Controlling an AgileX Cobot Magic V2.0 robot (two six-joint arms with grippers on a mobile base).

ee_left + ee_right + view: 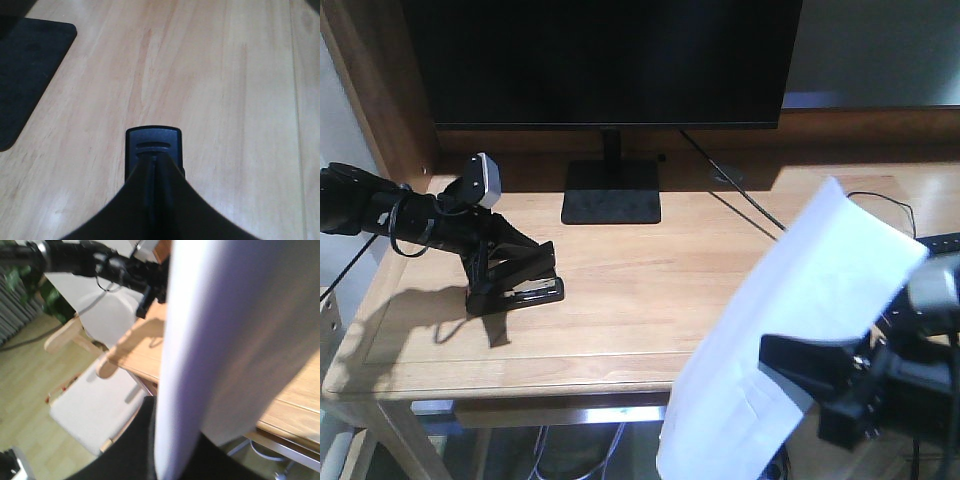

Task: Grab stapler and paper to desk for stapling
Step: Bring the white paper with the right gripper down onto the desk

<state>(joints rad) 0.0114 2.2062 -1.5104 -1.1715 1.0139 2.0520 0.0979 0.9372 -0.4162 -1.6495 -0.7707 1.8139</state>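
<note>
Holding one stapler (527, 289), left pincer (498, 268); one paper (810, 290), right pincer (802, 372).

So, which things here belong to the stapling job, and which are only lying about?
For the job:
stapler
paper
desk

Lying about:
monitor
monitor stand

I see a dark monitor (610, 60) far ahead, a pale wall (880, 45) left of it, and a white-seated chair (95, 410) on wooden floor (25, 375).
</note>
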